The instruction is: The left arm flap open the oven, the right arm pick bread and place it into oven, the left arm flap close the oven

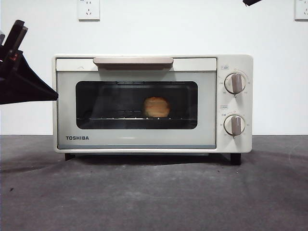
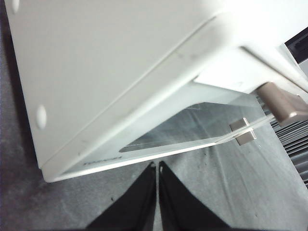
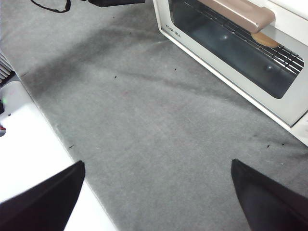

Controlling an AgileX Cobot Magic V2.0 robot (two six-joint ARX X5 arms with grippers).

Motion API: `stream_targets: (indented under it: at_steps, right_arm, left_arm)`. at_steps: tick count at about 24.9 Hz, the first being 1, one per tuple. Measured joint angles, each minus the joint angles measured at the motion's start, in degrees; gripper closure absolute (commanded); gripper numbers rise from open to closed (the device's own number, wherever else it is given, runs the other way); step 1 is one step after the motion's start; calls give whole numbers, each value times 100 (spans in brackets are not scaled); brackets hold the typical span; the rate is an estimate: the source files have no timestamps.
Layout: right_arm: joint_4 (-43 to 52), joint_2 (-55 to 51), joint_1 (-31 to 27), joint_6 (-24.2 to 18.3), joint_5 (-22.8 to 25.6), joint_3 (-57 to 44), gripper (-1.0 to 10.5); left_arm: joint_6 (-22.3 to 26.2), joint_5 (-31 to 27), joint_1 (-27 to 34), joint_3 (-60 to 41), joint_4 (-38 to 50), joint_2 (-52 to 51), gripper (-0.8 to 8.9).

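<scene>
Both fingers of the left gripper (image 2: 157,166) are pressed together, tip against tip with only a hairline seam between them, and they clasp nothing; the right gripper (image 3: 156,166) has its two black jaws spread wide apart over bare grey mat, also holding nothing. In the front view the left gripper (image 1: 50,94) hangs just beside the oven's left wall, its pointed wedge aimed at the casing, near but not clearly touching it. At the top edge of that view, near the right corner, only a small black tip (image 1: 251,2) of another arm shows. Toward the back edge of the grey mat (image 1: 154,192), roughly centred between its left and right edges, stands the oven (image 1: 236,62), cream-white, on short dark feet. Its door (image 1: 136,139) is shut flush against the body, the beige bar handle (image 1: 133,61) lying across the top of it. Through the dark glass window the bread (image 1: 156,107) can be seen sitting on the wire rack (image 1: 110,118) inside, a little right of the window's middle. Two grey-brown knobs (image 1: 235,83) sit one above the other on the oven's right panel. Two wall sockets (image 1: 88,9) hang on the white wall behind.
</scene>
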Motion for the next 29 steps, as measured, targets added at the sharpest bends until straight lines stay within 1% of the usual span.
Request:
stream_targets:
  at_steps: [4, 7, 9, 15, 23, 29]
  right_arm:
    - [0, 0, 0, 0, 79, 0, 464]
    - [33, 0, 0, 0, 181, 0, 464]
    - [103, 0, 0, 0, 203, 0, 464]
    - [293, 0, 0, 0, 470, 0, 464]
    - [501, 0, 0, 2, 763, 0, 464]
    - [503, 0, 0, 4, 763, 0, 464]
  left_arm:
    - [35, -37, -85, 11, -291, -378, 796]
    - [195, -323, -192, 140, -861, -811, 796]
    - [404, -588, -284, 306, -1370, -1110, 796]
    - [1266, -1447, -680, 1054, -3163, -1895, 797]
    - [1974, -2201, -1191, 2129, -4721, -2562, 797]
    - [2295, -2282, -1419, 2824, -5912, -2747, 797]
